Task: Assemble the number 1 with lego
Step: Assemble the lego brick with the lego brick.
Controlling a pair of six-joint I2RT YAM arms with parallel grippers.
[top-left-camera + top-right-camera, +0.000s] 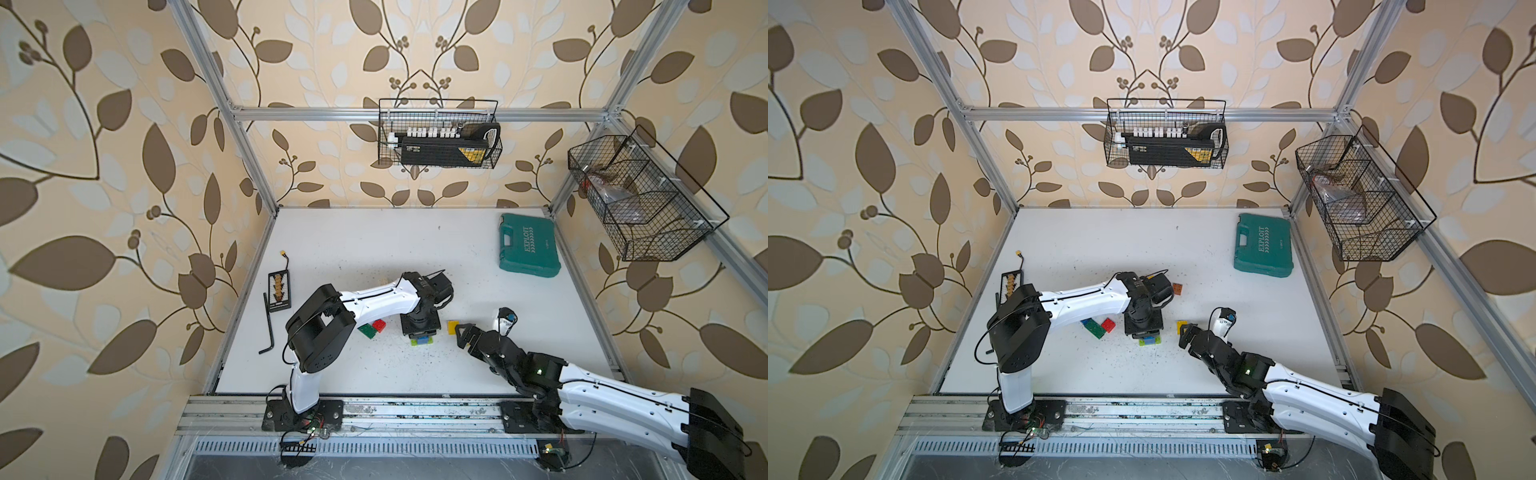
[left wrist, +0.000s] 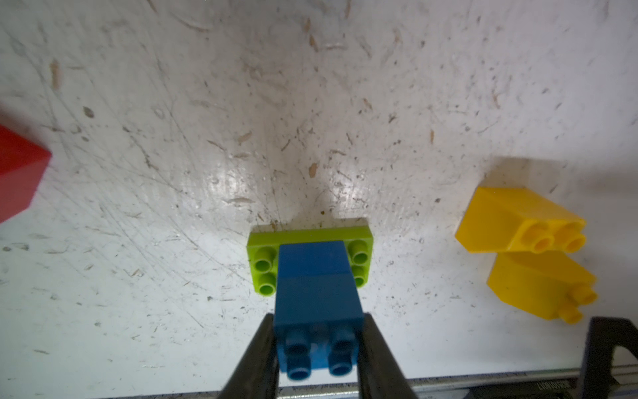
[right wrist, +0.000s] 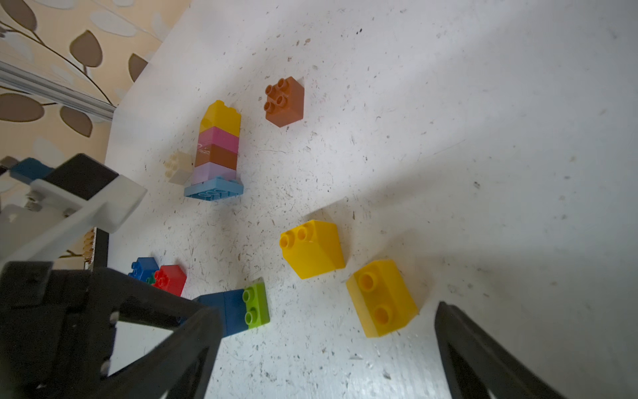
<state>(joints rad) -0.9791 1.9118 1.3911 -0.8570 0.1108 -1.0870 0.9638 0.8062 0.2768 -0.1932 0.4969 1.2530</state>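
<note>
In the left wrist view my left gripper (image 2: 317, 349) is shut on the upper brick of a stack of two blue lego bricks (image 2: 316, 293). The stack stands on a lime brick (image 2: 262, 266) that rests on the table. In both top views this gripper (image 1: 420, 332) points straight down over them. My right gripper (image 3: 328, 311) is open and holds nothing. It hovers low just beside two yellow bricks (image 3: 312, 248) (image 3: 381, 297). A multicoloured stack (image 3: 217, 148) sits on a light-blue base. White (image 3: 179, 167), brown (image 3: 284, 102), red (image 1: 379, 325) and green (image 1: 367, 331) bricks lie around.
A teal tool case (image 1: 528, 247) lies at the back right of the white table (image 1: 374, 249). A hex key (image 1: 268, 324) and a black holder (image 1: 278, 291) lie by the left edge. Wire baskets (image 1: 438, 133) (image 1: 640, 199) hang on the frame.
</note>
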